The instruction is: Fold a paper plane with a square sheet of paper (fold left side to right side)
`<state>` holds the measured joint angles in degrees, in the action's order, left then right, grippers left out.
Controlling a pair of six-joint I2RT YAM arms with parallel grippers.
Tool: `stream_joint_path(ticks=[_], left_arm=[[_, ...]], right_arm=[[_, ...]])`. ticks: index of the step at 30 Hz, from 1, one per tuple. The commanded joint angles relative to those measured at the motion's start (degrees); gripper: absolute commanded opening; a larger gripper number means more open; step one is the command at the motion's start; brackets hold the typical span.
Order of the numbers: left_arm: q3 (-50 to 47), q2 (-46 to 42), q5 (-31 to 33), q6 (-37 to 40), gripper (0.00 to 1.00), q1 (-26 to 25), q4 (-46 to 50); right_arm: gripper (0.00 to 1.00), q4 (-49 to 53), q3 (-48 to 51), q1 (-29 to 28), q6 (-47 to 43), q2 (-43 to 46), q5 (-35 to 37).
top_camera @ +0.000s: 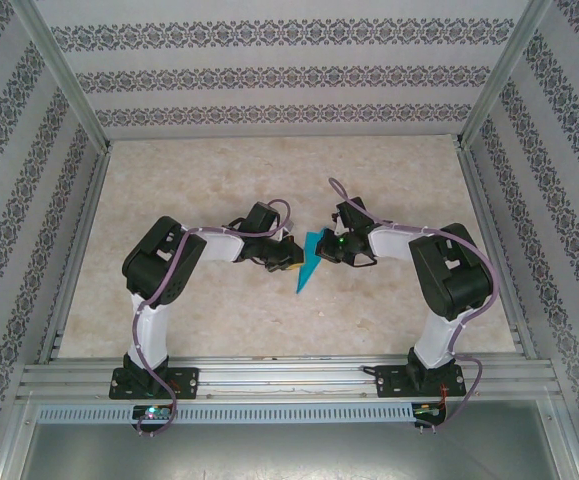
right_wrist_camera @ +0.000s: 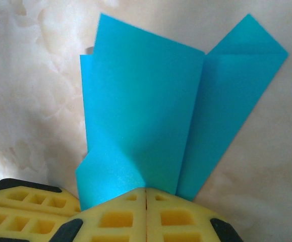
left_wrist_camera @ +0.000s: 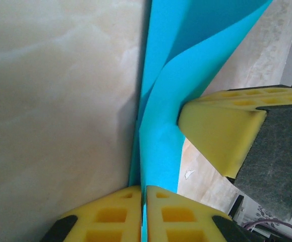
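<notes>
Top external: folded blue paper (top_camera: 307, 268) at table (top_camera: 219, 180) centre, left gripper (top_camera: 290, 262) slightly open around it and right gripper (top_camera: 328, 248) pinched shut on it

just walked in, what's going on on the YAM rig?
Both arms are working on one piece of turquoise paper over the middle of the table. The paper is already creased into a narrow, pointed shape with a couple of flaps standing apart, so it looks mid-fold. The left gripper is slightly open around one part of it and the right gripper is shut on another.
</notes>
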<state>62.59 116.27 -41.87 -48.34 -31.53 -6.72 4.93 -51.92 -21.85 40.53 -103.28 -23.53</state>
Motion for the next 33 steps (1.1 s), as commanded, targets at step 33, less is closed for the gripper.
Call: stream_joint_path(ticks=[33], left_arm=[[0.64, -6.50, 4.02, 3.57, 0.01, -6.00, 10.95]], right_arm=[[0.00, 1.21, 5.08, 0.93, 0.78, -0.83, 1.46]])
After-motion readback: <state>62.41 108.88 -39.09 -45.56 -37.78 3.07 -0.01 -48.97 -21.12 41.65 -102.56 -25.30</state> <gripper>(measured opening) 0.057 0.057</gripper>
